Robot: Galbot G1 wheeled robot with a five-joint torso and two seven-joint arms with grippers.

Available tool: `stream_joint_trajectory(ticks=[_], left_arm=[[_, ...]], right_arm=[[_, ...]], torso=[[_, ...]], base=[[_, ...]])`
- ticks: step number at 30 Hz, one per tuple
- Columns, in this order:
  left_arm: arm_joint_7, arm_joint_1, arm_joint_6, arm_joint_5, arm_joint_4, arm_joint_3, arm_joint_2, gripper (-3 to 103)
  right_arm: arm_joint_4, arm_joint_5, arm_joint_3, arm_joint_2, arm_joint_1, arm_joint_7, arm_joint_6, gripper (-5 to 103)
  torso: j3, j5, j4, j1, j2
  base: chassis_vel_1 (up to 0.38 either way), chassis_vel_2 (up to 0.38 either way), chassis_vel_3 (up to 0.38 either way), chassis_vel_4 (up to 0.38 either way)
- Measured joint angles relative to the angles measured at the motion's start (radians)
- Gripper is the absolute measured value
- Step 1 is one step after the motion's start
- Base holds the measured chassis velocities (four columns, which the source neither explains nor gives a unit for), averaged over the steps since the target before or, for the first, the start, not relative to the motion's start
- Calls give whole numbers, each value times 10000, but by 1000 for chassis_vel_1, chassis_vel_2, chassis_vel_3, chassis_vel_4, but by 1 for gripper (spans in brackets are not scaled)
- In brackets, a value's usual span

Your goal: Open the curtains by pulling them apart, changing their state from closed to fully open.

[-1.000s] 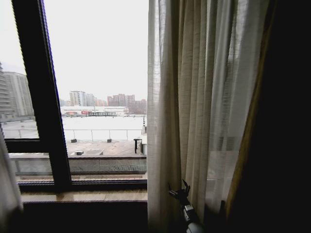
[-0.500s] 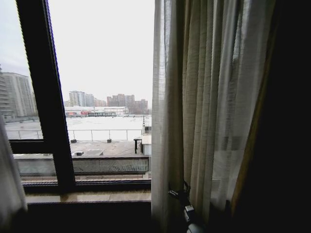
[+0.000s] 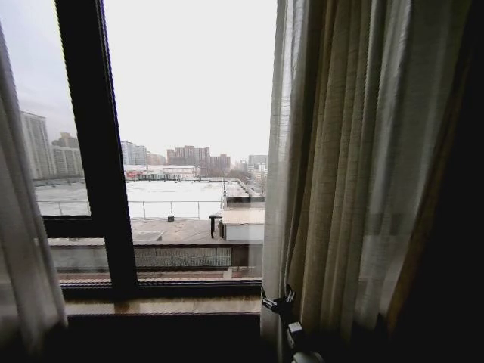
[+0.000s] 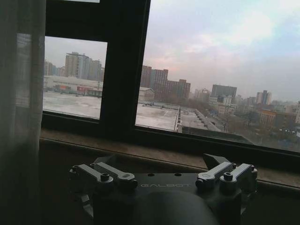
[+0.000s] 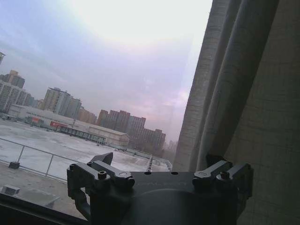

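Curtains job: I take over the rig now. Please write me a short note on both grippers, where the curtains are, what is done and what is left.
Right gripper: low, at the inner edge of the right curtain panel, fingers spread, gripping nothing.
Left gripper: open, holding nothing, facing the window sill, next to the left curtain panel.
Curtains: the left panel hangs at the left side of the window, the right panel is bunched at the right. The glass between them is uncovered.
Done: curtains pulled apart.
Left: possibly push the right panel farther toward the dark drape.

Right hand [image 3: 280,302] low, fingers spread; left hand [image 4: 164,176] likewise spread.
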Motion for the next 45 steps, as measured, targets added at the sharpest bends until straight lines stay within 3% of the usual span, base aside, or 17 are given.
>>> stream_joint_trajectory(ticks=[9,13,17,24,26,29,36,45], left_arm=[[8,-28,-4,-6,102,47,15,100],[26,-124,63,31,177,107,19,100],[29,-149,203,31,147,82,64,100],[31,-150,487,-18,-62,-22,136,100],[30,-146,526,-19,-82,-45,137,100],[31,-145,572,-3,-111,-92,102,100],[31,-138,583,88,-105,-135,7,100],[30,-190,584,322,-119,-97,-191,100]], right_arm=[[529,350,33,-5,-469,-1151,-82,100],[457,921,-26,-8,-859,-2101,29,100],[368,1279,-192,-5,-893,-2234,8,100],[342,2359,-929,-4,-606,-1260,-989,100],[229,2354,-1045,-4,-464,-862,-1201,100],[-83,2185,-1127,-4,-74,327,-1587,100],[-353,1825,-1293,-4,513,1908,-1857,100],[-770,1819,-1260,-3,1172,2551,-2021,100]], torso=[[1,9,-7,-1,0],[1,6,-9,-1,-1],[0,-1,-3,-1,-1],[1,5,-5,-1,0],[1,5,-5,-1,0],[1,3,-4,-1,0],[1,4,-5,-1,0],[1,4,-5,-1,-1]], base=[[41,41,-39,-33],[0,0,0,0],[0,0,0,0],[0,0,0,0],[0,0,0,0],[0,0,0,0],[0,0,0,0],[0,0,0,0]])
